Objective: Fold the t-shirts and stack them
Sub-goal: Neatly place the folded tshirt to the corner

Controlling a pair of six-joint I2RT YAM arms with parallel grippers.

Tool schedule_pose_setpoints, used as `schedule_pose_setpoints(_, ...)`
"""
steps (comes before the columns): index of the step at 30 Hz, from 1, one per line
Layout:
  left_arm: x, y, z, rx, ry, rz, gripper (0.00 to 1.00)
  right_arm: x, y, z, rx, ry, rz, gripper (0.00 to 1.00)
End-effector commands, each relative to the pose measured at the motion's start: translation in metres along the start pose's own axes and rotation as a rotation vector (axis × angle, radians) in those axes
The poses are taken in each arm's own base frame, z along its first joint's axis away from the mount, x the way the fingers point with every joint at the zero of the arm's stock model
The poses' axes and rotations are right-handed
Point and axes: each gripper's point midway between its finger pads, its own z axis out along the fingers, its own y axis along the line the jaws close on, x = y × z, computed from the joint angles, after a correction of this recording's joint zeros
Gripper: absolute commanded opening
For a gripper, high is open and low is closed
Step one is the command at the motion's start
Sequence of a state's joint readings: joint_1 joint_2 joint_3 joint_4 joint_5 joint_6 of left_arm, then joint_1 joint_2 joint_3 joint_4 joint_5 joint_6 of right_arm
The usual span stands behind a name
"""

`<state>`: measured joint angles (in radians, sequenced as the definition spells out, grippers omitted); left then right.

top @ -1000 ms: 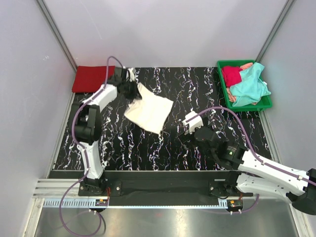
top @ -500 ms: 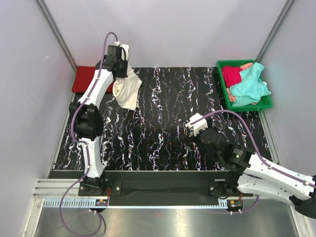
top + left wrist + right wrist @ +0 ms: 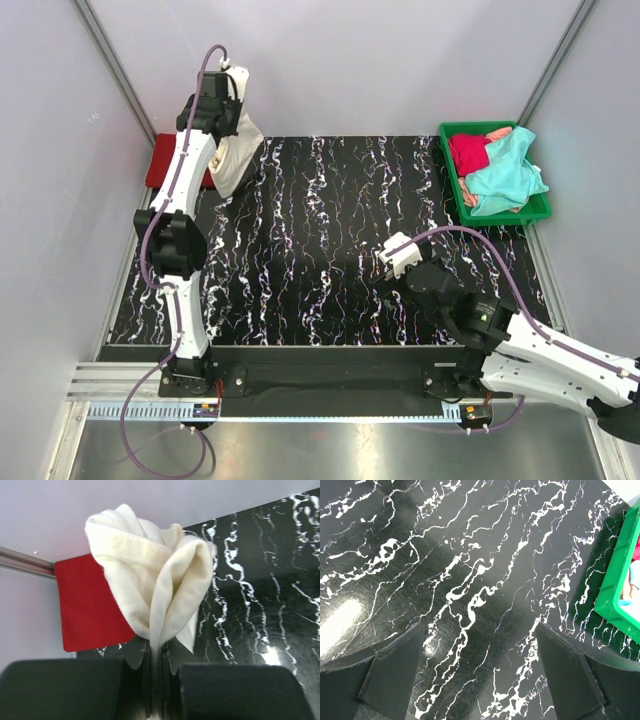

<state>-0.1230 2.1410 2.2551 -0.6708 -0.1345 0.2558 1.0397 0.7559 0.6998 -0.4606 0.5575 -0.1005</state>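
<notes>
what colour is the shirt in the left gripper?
Cream-white shirt, pinched in the left gripper; clearest in the left wrist view.

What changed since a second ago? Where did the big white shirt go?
The left arm's fingers lifted the cream-white shirt off the table, where it lay spread, and swung it toward the far left corner. It now hangs bunched above the red shirt. The right arm's fingers drew back slightly, open and empty. The shirts in the green tray stayed put.

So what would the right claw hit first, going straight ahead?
Probably the black, white-veined tabletop: the open right gripper points down at it, the green plastic tray off to one side.
</notes>
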Motion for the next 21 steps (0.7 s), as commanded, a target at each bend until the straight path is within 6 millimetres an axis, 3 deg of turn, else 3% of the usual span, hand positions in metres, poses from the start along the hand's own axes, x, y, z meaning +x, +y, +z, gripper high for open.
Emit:
schedule_pose_setpoints(1,-0.036,0.031,-0.003,-0.061,-0.129,0.011,0.0,-0.014,-0.005,0.0,0.025,-0.017,0.009,1.0)
schedule_pose_setpoints(6,-0.04,0.034,0.001,-0.066,-0.153,-0.003,0.0,-0.019,-0.001,0.008,0.026,-0.014,0.023,1.0)
schedule_pose_setpoints(12,-0.031,0.058,0.019,-0.047,-0.181,-0.048,0.0,-0.02,0.006,0.019,0.029,0.004,0.033,1.0)
schedule_pose_setpoints(16,-0.04,0.058,0.028,-0.011,-0.237,-0.092,0.0,-0.022,0.01,0.026,0.035,0.014,0.031,1.0)
schedule_pose_setpoints(17,-0.036,0.071,0.03,-0.028,-0.235,-0.107,0.0,-0.026,0.01,0.027,0.035,0.01,0.032,1.0)
schedule_pose_setpoints(21,-0.031,0.088,0.041,-0.04,-0.262,-0.158,0.0,-0.028,0.015,0.036,0.037,0.025,0.028,1.0)
